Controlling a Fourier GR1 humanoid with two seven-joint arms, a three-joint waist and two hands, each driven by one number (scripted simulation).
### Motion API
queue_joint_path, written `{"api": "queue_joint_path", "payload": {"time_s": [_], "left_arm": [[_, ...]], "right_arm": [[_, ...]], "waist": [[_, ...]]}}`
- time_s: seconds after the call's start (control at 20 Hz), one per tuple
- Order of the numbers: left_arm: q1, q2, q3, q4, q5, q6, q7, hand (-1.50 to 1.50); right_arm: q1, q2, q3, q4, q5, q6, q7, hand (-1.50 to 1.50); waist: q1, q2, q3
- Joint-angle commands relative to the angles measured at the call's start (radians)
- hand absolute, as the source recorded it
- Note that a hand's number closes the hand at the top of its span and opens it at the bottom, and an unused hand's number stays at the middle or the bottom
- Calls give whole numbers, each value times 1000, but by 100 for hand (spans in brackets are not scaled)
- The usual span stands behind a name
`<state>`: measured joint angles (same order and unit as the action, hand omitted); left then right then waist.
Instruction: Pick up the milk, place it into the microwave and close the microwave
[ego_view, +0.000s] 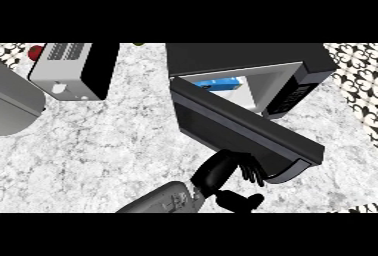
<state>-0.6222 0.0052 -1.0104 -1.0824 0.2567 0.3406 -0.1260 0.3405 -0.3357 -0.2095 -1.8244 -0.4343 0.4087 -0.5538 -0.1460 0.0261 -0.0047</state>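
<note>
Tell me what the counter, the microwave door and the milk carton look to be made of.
The counter looks like polished stone, perhaps granite or marble: white with grey speckled veining. The microwave door seems to be dark glass or plastic in a grey frame, smooth with a faint sheen. The milk carton is probably coated cardboard, judging by its boxy shape and blue-and-white print, though it is mostly hidden.
</note>
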Motion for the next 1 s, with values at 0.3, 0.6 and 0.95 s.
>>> {"api": "queue_joint_path", "payload": {"time_s": [0.3,0.6,0.95], "left_arm": [[-174,-5,64,17,191,72,-109,150],[-272,-5,97,70,268,101,-115,150],[-372,-5,128,144,328,128,-123,150]], "right_arm": [[-57,-63,22,-91,-70,67,54,-150],[-77,-93,3,-101,-100,73,77,-150],[-94,-135,17,-126,-137,106,116,-150]], "waist": [[-108,21,-2],[-166,35,1],[-219,51,2]]}}
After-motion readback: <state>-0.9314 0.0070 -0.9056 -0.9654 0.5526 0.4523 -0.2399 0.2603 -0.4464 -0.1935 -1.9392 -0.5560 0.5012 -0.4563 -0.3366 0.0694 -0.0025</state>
